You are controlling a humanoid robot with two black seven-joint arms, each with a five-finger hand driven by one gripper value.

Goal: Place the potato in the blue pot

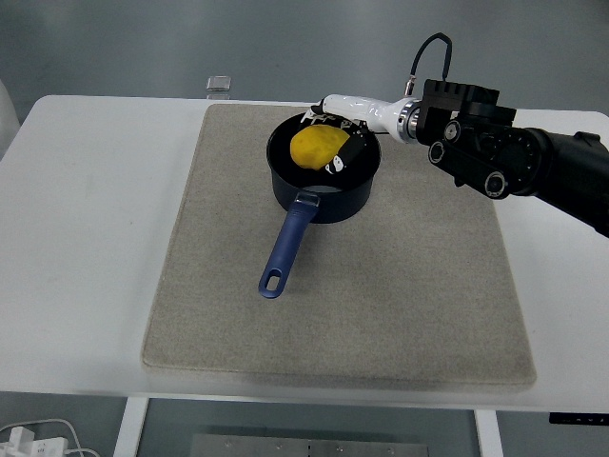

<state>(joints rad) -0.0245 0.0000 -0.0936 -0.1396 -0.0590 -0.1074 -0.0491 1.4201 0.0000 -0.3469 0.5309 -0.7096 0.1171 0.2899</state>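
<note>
The potato (318, 146) is gripped by the right hand (341, 133) inside the blue pot (324, 195); its handle (286, 249) is pointed toward the near edge. The pot is set on a grey mat (381, 286); a small clear box (219, 85) is seen beyond.

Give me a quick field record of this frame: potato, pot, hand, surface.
potato: yellow, inside the pot's rim, the hand around it
blue pot: upright on the mat, handle pointing toward the table's near edge
right hand: reaching in from the right, over the pot, fingers around the potato
left hand: not in view
mat: grey, under the pot
table: white
small clear object: at the far edge, beyond the mat
</note>
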